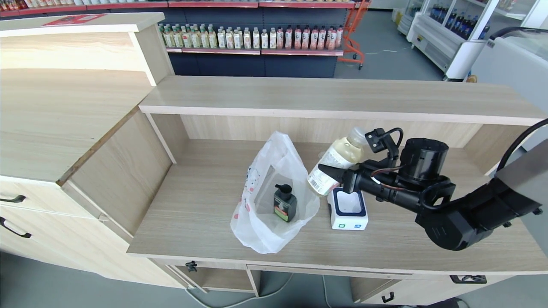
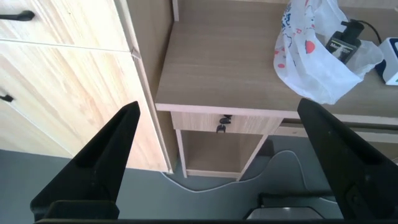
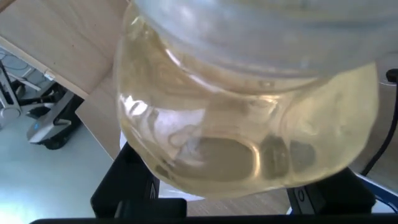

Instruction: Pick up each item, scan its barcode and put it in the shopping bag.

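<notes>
Already in shopping bag [image 1: 257,233]: pump bottle [image 1: 285,205]

Pale yellow drink bottle [image 1: 336,164]; white shopping bag [image 1: 257,201] with red prints; black pump bottle [image 1: 284,204].

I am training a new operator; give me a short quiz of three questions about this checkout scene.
1. True or false: the shopping bag is empty.
2. Which gripper holds the pale drink bottle? A: left. B: right.
3. Fill in: the bottle is held tilted, its lower end close to the white ____ on the counter.

Key: 1 false, a dark pump bottle stands in it. 2 B, the right gripper. 3 scanner.
</notes>
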`<state>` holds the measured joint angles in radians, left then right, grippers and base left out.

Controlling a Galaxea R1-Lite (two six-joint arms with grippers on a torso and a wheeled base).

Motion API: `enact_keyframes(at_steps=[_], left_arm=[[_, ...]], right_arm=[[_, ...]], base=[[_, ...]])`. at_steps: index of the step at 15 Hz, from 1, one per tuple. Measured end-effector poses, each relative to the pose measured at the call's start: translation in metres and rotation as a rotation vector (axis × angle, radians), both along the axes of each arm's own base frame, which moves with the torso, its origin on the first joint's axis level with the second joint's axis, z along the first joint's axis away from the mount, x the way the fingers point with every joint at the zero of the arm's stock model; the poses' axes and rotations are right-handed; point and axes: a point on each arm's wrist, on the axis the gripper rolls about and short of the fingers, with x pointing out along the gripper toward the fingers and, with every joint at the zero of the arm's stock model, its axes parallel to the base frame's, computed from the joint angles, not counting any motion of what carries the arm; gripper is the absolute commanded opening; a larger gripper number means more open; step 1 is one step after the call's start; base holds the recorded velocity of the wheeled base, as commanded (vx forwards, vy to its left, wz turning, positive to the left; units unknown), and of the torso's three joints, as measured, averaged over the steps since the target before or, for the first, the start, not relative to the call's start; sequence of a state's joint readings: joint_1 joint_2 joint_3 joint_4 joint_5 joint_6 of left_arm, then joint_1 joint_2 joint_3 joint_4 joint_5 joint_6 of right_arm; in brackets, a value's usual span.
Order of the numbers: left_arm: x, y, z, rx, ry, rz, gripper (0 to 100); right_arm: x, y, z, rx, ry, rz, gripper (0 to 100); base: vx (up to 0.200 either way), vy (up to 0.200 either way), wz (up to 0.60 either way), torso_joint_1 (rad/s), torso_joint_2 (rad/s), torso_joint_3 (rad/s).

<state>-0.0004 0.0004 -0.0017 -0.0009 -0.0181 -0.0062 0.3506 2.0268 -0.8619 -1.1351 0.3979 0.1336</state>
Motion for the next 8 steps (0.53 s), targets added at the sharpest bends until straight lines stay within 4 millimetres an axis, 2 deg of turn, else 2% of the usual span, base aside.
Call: enact_keyframes(at_steps=[5, 8], left_arm=[[0.0, 0.0, 0.0, 0.0, 0.0, 0.0, 100], [0.0, 0.0, 0.0, 0.0, 0.0, 0.0, 100]], right_arm=[[0.038, 0.014, -0.014, -0.01, 0.044, -0.059, 0], [0.056, 0.022, -0.03, -0.044, 0.042, -0.061, 0]], base=[[0.0, 0.0, 0.0, 0.0, 0.0, 0.0], [0.0, 0.0, 0.0, 0.0, 0.0, 0.0]])
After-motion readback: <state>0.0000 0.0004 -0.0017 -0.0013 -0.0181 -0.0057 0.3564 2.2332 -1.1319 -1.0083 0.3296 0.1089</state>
